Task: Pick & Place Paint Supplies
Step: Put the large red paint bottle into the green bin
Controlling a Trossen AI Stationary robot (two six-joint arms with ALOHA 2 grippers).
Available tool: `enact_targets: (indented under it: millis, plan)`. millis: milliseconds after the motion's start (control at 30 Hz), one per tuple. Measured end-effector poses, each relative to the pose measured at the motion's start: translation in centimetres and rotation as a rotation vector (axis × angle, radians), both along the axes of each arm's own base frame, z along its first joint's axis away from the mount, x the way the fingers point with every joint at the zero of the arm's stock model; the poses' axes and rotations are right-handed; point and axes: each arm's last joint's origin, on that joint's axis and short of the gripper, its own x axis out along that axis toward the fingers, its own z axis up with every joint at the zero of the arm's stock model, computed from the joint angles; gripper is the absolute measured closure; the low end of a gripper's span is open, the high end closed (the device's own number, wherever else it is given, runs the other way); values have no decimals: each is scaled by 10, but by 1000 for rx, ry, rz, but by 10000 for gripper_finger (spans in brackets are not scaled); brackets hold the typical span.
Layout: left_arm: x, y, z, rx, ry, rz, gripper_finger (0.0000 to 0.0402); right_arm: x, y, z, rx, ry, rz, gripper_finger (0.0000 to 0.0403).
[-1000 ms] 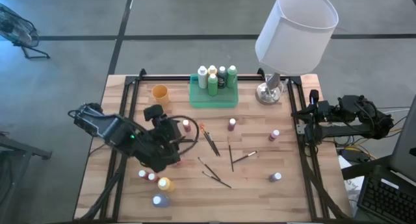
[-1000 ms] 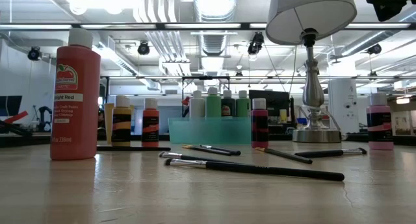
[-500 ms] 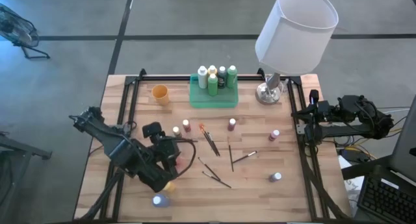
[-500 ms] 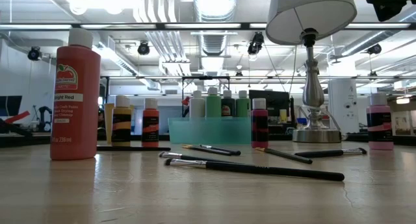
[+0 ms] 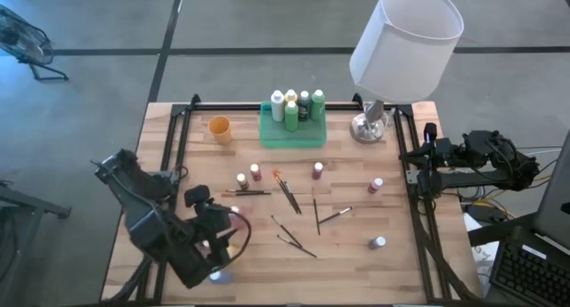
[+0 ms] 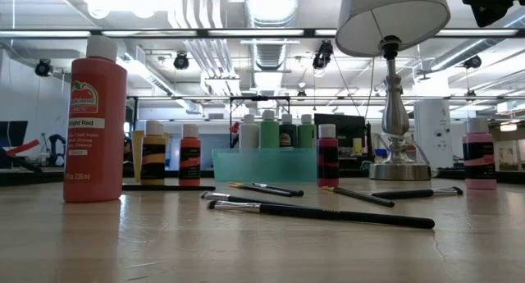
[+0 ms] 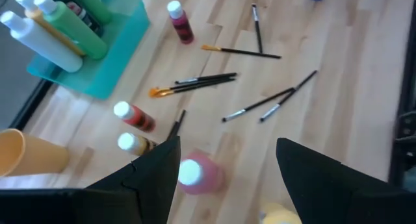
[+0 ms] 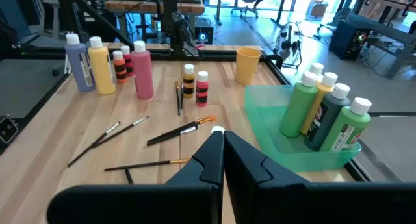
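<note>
My left gripper hangs open over the table's near left part, tilted down. In its wrist view a pink paint bottle stands below, between the two fingers and untouched, with a yellow bottle beside it. More paint bottles stand upright on the wood. Several thin paintbrushes lie flat mid-table. Several bottles stand in the green tray. My right gripper is shut and waits at the table's right edge.
An orange cup stands left of the tray at the back. A lamp with a white shade and metal base stands at the back right. Dark rails run along both table sides. A large red bottle fills the low view's left.
My left gripper has swung toward the table's near edge and a little left, sinking and rolling as it went, and stayed open. It has uncovered two bottles and a brush left of centre and now covers the near-left bottles.
</note>
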Motion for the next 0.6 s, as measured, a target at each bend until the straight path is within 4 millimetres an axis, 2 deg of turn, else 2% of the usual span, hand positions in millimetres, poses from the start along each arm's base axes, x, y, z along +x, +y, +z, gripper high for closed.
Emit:
enact_targets:
  millis: [200, 600]
  plan:
    - [-6, -9, -10, -19, -1, 31, 142, 0, 0, 0, 0, 0, 1, 394]
    - [-8, -11, -50, 13, 53, 136, 142, 0, 0, 0, 0, 0, 0, 394]
